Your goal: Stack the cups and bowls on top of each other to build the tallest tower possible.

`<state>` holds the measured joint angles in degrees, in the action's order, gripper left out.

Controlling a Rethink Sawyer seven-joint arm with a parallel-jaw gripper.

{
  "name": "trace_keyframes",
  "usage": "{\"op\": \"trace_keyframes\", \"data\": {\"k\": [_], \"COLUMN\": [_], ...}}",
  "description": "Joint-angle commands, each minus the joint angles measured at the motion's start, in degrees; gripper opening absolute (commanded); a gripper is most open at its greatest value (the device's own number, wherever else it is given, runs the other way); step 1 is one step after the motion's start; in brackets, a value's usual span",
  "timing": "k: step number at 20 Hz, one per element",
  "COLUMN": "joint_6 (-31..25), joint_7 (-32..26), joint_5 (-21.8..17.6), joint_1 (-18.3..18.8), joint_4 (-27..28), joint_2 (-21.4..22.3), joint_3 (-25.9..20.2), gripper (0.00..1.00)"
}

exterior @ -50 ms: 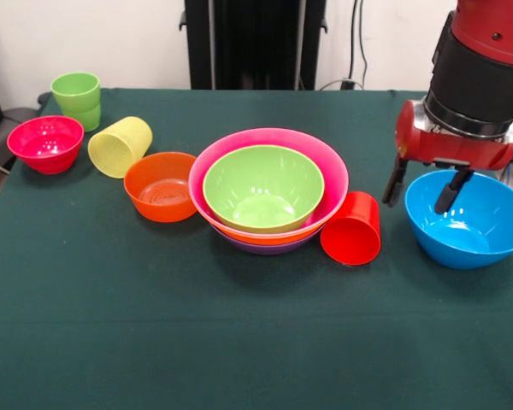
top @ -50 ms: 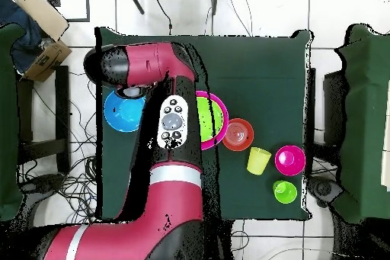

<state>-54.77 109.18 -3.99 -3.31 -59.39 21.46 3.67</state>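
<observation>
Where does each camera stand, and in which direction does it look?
Front view: it stands across the table and looks toward the far side, over the bowls and cups; the arm with its tool comes down over the blue bowl.
Overhead view: it hangs above the table and looks straight down; the arm reaches up from the bottom edge and covers part of the stacked bowls.
Both views show the blue bowl, the stacked bowls, the yellow cup and the arm.
</observation>
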Motion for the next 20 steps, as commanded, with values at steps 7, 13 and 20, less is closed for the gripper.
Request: {"op": "trace_keyframes", "data": {"k": [7,13,20], "joint_6": [-8.45,-9.77,-9.69], "joint_7": [-1.86,-2.81,-0.90], "joint_5": [-1.22,-1.40,-1.12], "joint_1": [2.20,2.60,2.20], "joint_4": [1.15,2.63,2.73], "joint_2": [-7.04,-7.65,-7.55], "joint_3": [-4.26,-4.58,-3.94], "gripper": [1.00,1.00,1.00]}}
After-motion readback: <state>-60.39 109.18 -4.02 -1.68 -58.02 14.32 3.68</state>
